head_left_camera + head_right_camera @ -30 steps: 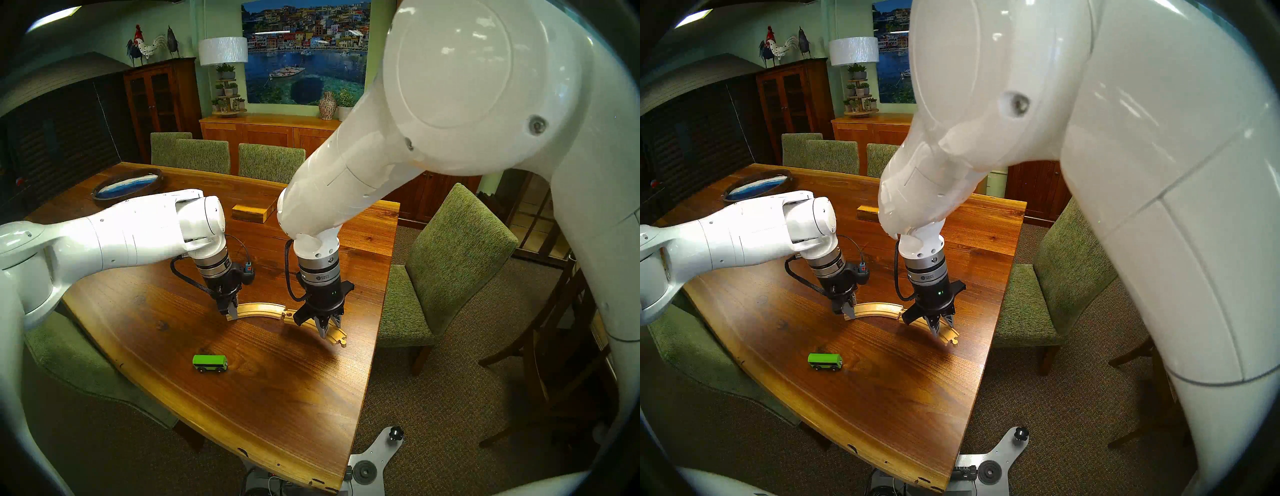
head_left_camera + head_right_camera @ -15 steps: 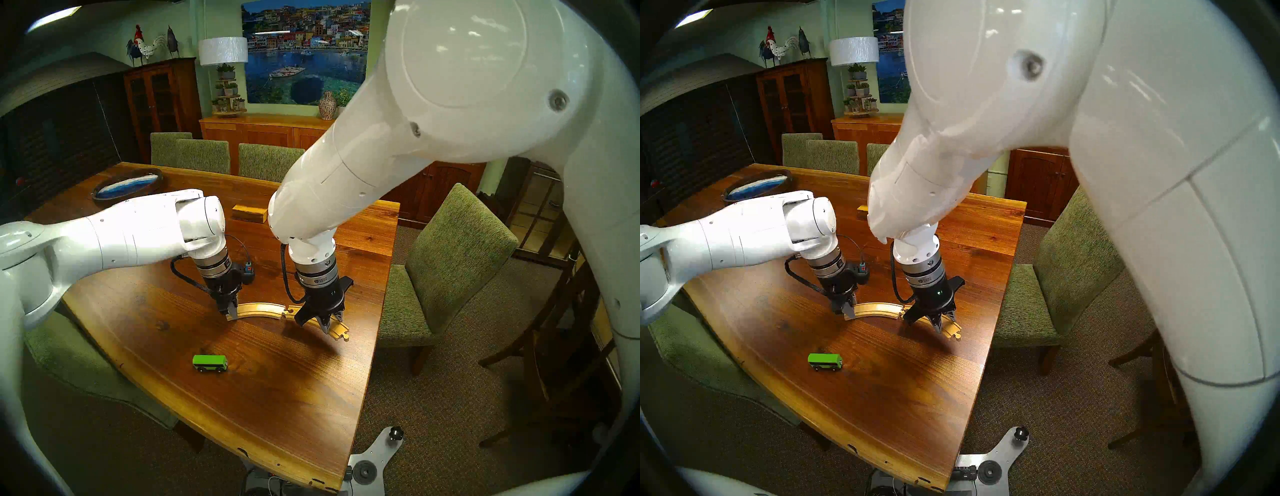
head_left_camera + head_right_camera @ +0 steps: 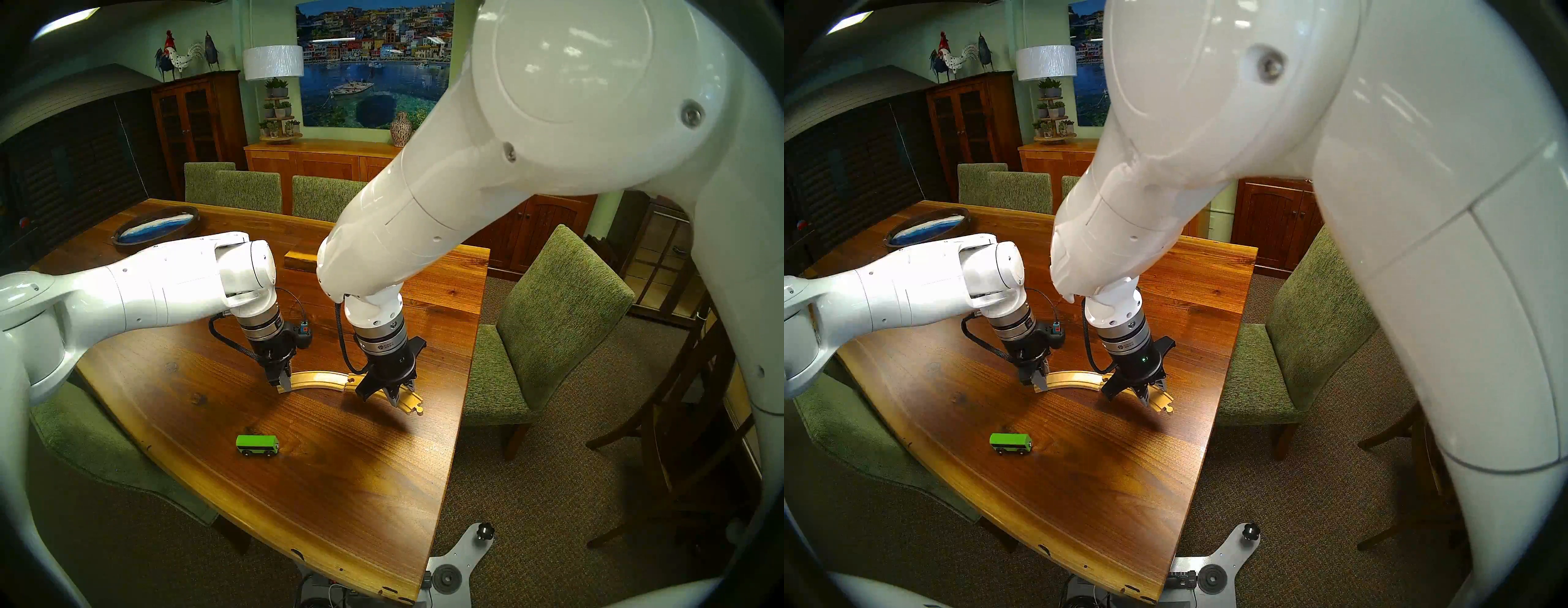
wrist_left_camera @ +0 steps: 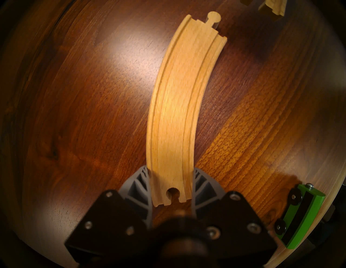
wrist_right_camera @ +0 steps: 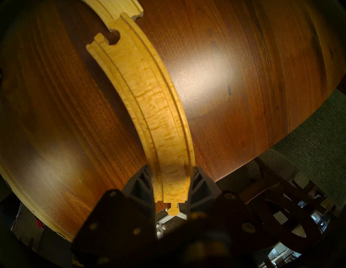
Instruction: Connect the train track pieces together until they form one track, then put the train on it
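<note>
The left gripper (image 4: 171, 184) clamps the socket end of the left track piece (image 4: 176, 104). The right gripper (image 5: 171, 187) grips the right piece (image 5: 148, 97) near its peg, socket overlapping the left piece's peg end, unjoined. The train (image 3: 257, 445) sits nearer the robot than the left piece.

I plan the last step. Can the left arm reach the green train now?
Probably not yet: the left gripper is shut on a track piece. The train itself lies unobstructed nearby.
</note>
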You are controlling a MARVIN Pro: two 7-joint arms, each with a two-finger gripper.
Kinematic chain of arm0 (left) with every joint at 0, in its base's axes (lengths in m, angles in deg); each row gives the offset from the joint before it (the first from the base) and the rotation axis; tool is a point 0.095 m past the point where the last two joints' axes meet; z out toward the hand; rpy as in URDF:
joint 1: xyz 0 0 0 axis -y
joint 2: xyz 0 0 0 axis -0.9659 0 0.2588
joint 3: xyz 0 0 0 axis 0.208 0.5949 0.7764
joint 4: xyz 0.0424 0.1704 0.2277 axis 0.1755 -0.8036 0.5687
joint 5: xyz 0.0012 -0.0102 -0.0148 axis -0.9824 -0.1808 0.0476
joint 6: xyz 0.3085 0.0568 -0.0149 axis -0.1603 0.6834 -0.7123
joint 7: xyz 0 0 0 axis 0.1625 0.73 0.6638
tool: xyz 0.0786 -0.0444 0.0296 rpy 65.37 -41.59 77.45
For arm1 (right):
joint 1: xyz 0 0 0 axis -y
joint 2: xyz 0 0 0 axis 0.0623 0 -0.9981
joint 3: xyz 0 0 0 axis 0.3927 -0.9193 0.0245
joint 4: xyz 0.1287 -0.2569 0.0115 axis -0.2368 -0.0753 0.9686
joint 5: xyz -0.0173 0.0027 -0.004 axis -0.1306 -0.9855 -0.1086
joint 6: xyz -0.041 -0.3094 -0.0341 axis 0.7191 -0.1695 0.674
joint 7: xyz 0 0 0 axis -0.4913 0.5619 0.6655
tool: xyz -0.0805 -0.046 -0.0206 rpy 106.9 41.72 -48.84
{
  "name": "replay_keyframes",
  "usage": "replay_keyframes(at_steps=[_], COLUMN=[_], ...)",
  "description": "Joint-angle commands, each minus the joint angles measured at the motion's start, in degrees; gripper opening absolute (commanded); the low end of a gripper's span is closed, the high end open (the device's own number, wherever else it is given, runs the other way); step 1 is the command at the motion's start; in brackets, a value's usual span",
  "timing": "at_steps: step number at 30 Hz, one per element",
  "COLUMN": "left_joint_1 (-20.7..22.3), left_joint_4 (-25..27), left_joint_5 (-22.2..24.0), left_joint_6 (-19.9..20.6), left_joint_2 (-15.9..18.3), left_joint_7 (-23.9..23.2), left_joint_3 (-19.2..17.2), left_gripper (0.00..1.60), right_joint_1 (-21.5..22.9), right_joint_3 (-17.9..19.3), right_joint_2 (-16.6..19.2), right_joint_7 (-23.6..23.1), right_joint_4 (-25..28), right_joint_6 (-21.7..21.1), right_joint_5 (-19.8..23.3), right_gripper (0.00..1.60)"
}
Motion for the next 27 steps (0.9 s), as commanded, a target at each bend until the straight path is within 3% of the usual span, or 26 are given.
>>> replay_keyframes(at_steps=[1,22,27], left_joint_1=[1.1,1.0,1.0], left_joint_4=[0.0,0.0,0.0], left_joint_5=[0.0,-0.1,-0.1], left_joint_6=[-0.1,-0.1,-0.1], left_joint_2=[-0.1,-0.1,-0.1], left_joint_7=[0.0,0.0,-0.1], left_joint_3=[-0.7,-0.8,-0.8], left_gripper=[0.0,0.0,0.0], right_joint_1=[1.1,0.2,0.0], right_joint_3=[0.6,2.6,3.4], right_joint_2=[1.9,4.6,5.9], right_joint_7=[1.4,4.9,5.4], right_joint_4=[-0.2,0.0,0.9], right_joint_6=[0.3,0.7,2.4], right_joint_5=[0.0,0.0,0.0], right_gripper=[0.0,0.0,0.0])
